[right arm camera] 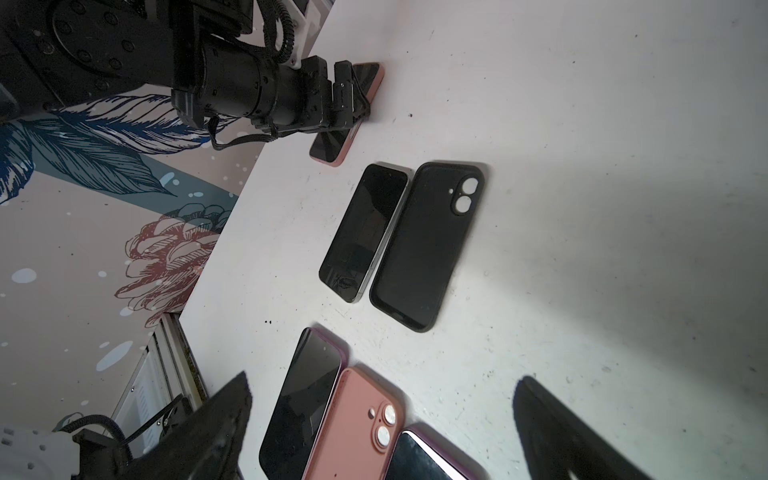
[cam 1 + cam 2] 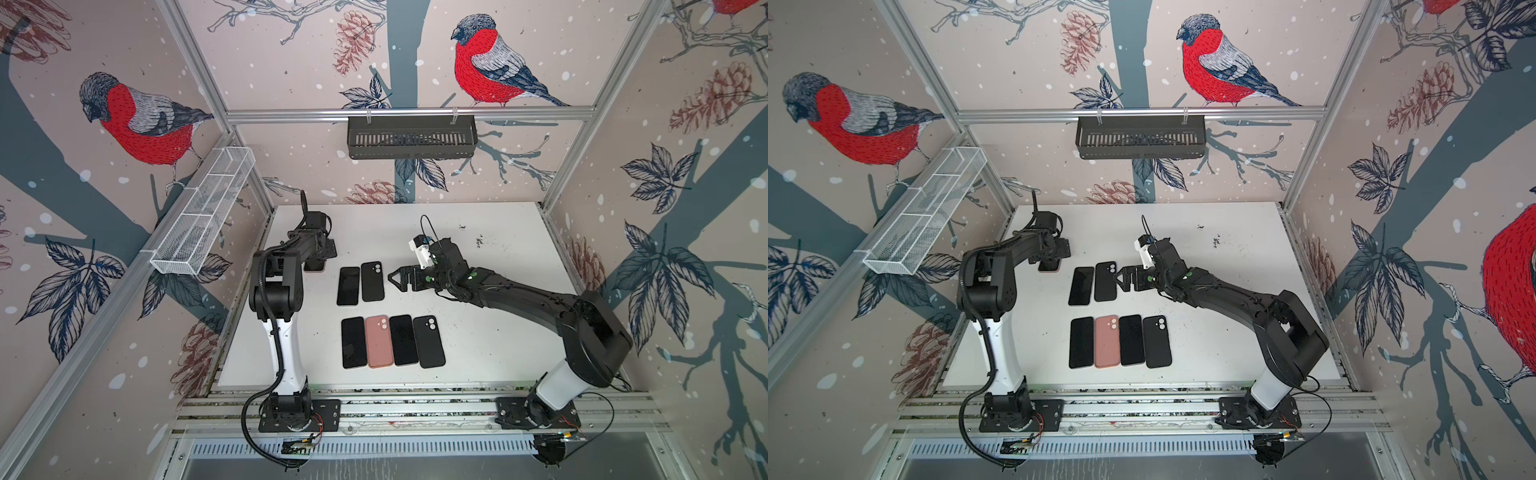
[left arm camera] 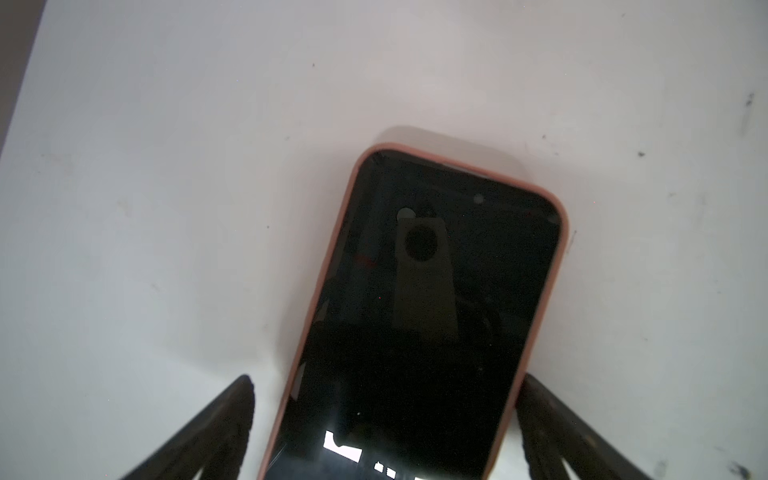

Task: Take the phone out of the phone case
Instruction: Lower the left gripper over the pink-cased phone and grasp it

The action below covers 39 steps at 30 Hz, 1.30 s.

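Phone [image 3: 436, 291] in pink case [image 3: 562, 245] lies between left gripper's [image 3: 386, 380] wide-open jaws, ungripped, long axis 12-to-6 from above. Right gripper [image 2: 399, 279], open and empty, hovers at its 3 o'clock.

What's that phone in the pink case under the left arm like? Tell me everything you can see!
The phone in the pink case lies flat, screen up, on the white table, apart from the other phones. Its screen is dark and glossy, with faint reflections. The case looks like soft matt rubber, with rounded corners, wrapping the phone's edges. The left gripper is open, one finger at each long side; whether either touches the case cannot be told.
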Tool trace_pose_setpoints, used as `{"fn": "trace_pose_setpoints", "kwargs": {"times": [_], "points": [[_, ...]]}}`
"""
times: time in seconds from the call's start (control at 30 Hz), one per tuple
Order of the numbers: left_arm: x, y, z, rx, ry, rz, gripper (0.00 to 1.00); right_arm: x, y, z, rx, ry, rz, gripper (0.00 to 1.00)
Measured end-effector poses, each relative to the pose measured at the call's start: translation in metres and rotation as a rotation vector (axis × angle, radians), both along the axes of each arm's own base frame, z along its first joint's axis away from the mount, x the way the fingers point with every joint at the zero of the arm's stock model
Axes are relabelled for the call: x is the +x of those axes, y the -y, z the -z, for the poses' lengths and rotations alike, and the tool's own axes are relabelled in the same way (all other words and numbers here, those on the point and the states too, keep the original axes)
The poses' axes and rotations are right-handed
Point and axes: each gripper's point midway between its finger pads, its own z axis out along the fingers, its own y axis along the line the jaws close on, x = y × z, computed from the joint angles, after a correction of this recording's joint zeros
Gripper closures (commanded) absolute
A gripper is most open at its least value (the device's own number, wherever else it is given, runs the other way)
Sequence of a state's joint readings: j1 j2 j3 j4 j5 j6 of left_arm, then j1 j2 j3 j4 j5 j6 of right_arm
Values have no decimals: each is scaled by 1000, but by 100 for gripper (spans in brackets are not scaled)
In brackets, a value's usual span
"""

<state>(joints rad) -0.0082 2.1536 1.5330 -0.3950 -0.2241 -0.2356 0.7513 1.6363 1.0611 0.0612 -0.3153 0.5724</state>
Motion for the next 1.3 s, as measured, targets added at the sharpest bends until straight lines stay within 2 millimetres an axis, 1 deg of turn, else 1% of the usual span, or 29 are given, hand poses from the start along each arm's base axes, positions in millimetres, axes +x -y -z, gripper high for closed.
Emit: {"fn": "trace_pose_setpoints", "kwargs": {"times": [0.17, 0.23, 0.33, 0.53, 0.6, 0.77, 0.87, 0.97, 1.03, 1.07, 1.13, 1.17, 1.23, 1.3], "points": [[20, 1, 2, -7, 15, 26, 7, 0, 0, 2, -2, -4, -1, 1], [25, 2, 3, -7, 18, 32, 10, -1, 0, 6, -4, -8, -2, 1], [28, 3, 5, -14, 19, 37, 14, -2, 0, 9, -9, -15, -5, 1], [29, 3, 8, -17, 17, 49, 25, -3, -3, 10, -4, -15, -14, 0], [30, 2, 8, -4, 19, 64, 27, -3, -3, 10, -2, -13, -14, 1], [31, -2, 6, 24, 27, 66, 36, -3, -3, 11, 1, -16, -18, 0], [25, -5, 3, 22, 22, 58, 41, -3, -2, 15, -2, -26, -15, 1], [16, -7, 0, 7, 11, 57, 44, 0, 0, 19, 1, -30, -11, 0], [7, -5, -2, -21, -4, 59, 43, 4, -1, 21, 9, -32, -10, 0], [4, -5, -3, -37, -4, 56, 40, 6, -2, 21, 13, -32, -11, 1], [0, -6, -4, -57, -7, 49, 25, 9, -6, 21, 19, -34, -18, 1], [-4, -8, -3, -58, -20, 43, 19, 10, -9, 20, 23, -34, -25, 1], [-11, -10, -3, -66, -29, 26, 11, 11, -15, 16, 36, -29, -37, 0], [-15, -9, -5, -83, -29, 15, 8, 11, -17, 15, 39, -29, -44, 0]]}}
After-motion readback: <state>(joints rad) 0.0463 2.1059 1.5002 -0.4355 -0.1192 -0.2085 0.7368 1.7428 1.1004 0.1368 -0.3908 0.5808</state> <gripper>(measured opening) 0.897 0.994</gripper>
